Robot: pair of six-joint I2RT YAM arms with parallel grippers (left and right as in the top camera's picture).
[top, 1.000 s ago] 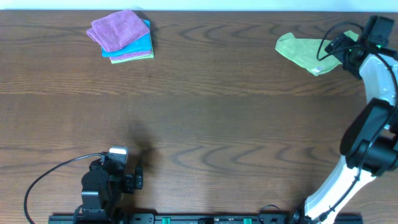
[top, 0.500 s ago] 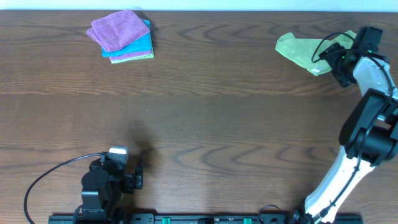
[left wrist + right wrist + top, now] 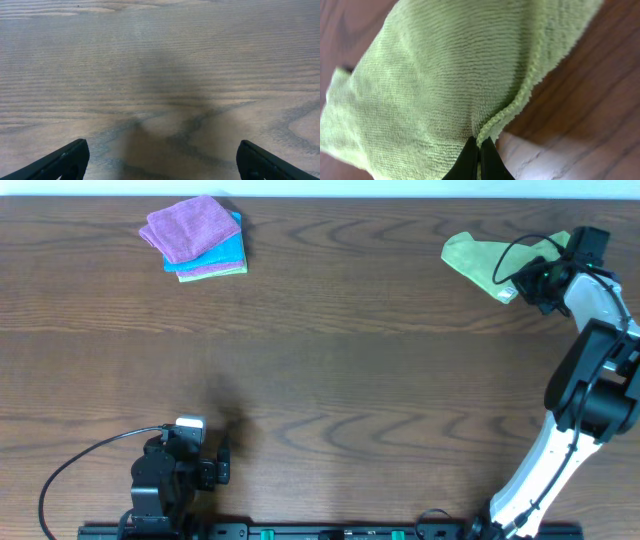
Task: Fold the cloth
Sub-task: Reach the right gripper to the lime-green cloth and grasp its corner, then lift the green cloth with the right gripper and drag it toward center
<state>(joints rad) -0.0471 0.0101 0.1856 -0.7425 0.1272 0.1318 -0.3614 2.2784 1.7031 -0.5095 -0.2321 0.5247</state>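
Our left end effector hangs wide over the wooden tabletop, idle, since the light lime-green microfibre cloth lies far off, spreading ahead of our right end effector, which pinches its hem, probably to draw a fold.

Fuzzy ribbed cloth (matt) on grained wood table.

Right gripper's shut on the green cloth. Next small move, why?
Probably lift the right gripper slightly and draw toward the middle of the brown wooden table: it pinches the hem of the lime-green microfibre cloth, bunched near the far edge.
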